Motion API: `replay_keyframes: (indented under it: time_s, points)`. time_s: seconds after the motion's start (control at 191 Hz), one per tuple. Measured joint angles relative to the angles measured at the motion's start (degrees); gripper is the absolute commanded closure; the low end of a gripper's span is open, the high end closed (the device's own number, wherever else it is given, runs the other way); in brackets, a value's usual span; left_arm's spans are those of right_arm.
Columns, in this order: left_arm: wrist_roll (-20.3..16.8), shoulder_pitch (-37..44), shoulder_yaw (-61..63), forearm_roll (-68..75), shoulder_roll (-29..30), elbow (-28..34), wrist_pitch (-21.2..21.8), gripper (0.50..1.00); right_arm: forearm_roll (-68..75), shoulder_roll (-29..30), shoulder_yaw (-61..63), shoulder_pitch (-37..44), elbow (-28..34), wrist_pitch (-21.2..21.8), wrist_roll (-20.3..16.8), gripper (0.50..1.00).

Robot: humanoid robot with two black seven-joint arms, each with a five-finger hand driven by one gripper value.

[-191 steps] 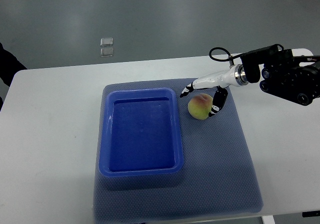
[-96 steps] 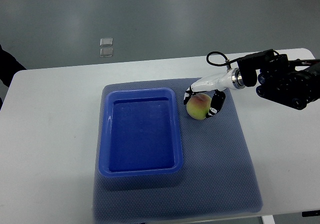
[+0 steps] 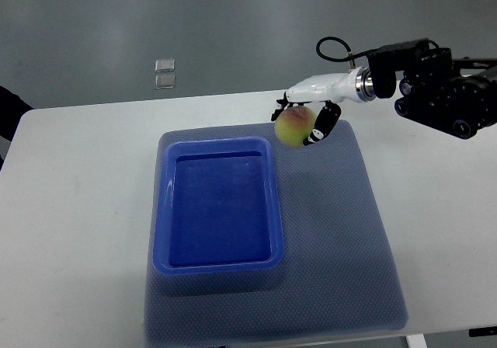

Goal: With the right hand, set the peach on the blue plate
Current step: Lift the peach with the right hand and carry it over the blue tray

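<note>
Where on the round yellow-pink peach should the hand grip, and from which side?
Across its widest middle, from the right and above, as the right hand does: fingers on opposite sides of the round yellow-pink peach, which offers no stem or edge.

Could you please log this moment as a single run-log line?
phase: carry | right hand: fingers shut on peach, lifted above mat | blue plate: empty, left of peach | left hand: not visible
</note>
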Motion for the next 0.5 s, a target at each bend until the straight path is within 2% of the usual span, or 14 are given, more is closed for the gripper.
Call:
replay_keyframes:
  time_s: [0.335, 0.487, 0.502]
  points:
    - [0.0, 0.1, 0.1, 0.0, 0.0, 0.3, 0.1, 0.5, 4.6, 8.7, 0.7, 5.0, 0.6, 0.8, 1.3, 0.816]
    - [0.0, 0.1, 0.1, 0.0, 0.0, 0.4, 0.1, 0.5, 4.6, 14.3, -0.2, 4.5, 0.5, 1.1, 1.5, 0.793]
    - [0.0, 0.1, 0.1, 0.0, 0.0, 0.4, 0.1, 0.5, 4.6, 14.9, -0.4, 4.4, 0.5, 1.1, 1.6, 0.779]
